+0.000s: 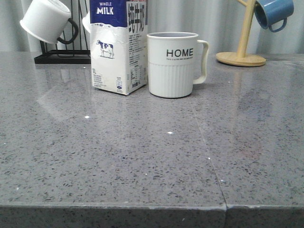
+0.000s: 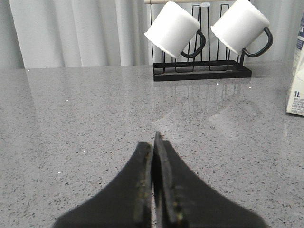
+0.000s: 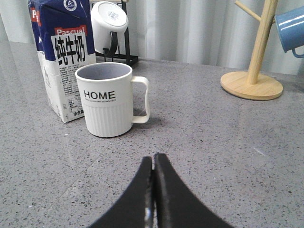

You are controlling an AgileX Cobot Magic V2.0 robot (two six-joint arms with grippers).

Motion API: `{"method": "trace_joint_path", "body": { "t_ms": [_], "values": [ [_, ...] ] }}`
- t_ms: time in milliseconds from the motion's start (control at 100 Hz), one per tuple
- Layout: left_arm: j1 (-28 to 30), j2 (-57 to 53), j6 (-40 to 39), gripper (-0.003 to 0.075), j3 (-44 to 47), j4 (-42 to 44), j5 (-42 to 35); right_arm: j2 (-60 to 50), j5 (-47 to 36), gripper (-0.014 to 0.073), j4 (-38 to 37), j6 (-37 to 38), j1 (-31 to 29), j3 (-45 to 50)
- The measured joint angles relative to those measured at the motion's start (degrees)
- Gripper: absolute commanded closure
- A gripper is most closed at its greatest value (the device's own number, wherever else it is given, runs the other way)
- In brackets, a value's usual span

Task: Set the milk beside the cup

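The milk carton [image 1: 116, 47] stands upright on the grey table, white with a blue top band and a cow picture. The white ribbed HOME cup [image 1: 173, 64] stands right beside it on its right, almost touching, handle to the right. Both also show in the right wrist view: the milk [image 3: 64, 61] and the cup [image 3: 107, 99]. An edge of the milk [image 2: 297, 76] shows in the left wrist view. My left gripper [image 2: 154, 140] is shut and empty, low over bare table. My right gripper [image 3: 154, 159] is shut and empty, some way in front of the cup. Neither gripper shows in the front view.
A black rack [image 1: 61, 58] with small white black-handled mugs [image 1: 45, 20] stands at the back left, also seen in the left wrist view [image 2: 202, 71]. A wooden mug tree [image 1: 242, 54] with a blue mug [image 1: 273, 12] stands at the back right.
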Motion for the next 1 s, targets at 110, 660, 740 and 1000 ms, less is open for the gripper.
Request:
{"method": "trace_joint_path", "body": {
  "t_ms": [110, 660, 740, 1000],
  "values": [
    [0.00, 0.00, 0.00, 0.0741, 0.00, 0.00, -0.15, 0.00, 0.00, 0.0659, 0.00, 0.00, 0.00, 0.00],
    [0.00, 0.00, 0.00, 0.0741, 0.00, 0.00, -0.40, -6.76, 0.00, 0.0659, 1.51, 0.00, -15.43, 8.64],
    [0.00, 0.00, 0.00, 0.0741, 0.00, 0.00, -0.40, -9.94, 0.17, 0.0659, 3.00, 0.00, -17.92, 11.03],
    [0.00, 0.00, 0.00, 0.0741, 0.00, 0.00, -0.40, -19.75, 5.10, 0.0659, 4.04, -0.49, -23.09, 12.00]
  ]
}}
